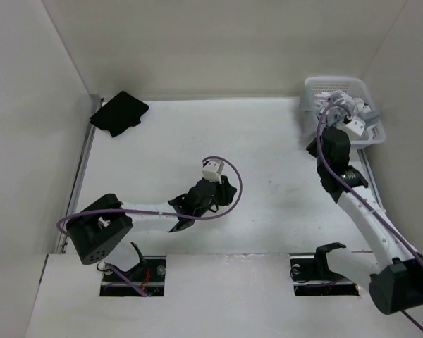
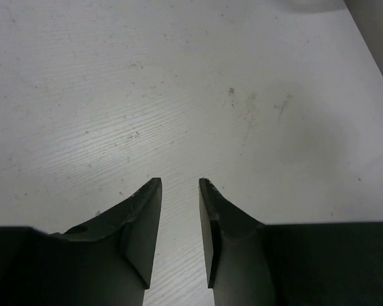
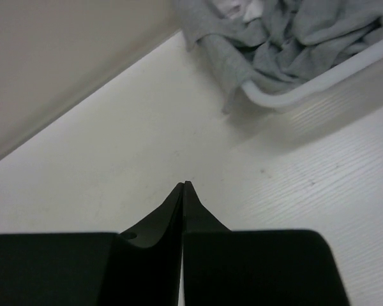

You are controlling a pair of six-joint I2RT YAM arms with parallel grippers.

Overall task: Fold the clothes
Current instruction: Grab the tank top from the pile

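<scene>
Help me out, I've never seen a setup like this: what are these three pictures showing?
Two robot arms sit at a white table. One picture looks down from above; the other two come from cameras on each wrist. The left pincer is open over bare table and holds nothing. The right pincer is shut and empty, near a white basket with grey clothes spilling over its rim. A black garment lies at the far left corner.

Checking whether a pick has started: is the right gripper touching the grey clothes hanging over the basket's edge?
Apart. In the right wrist view the shut right gripper has bare table between its tips and the grey clothes draped over the basket rim.
</scene>
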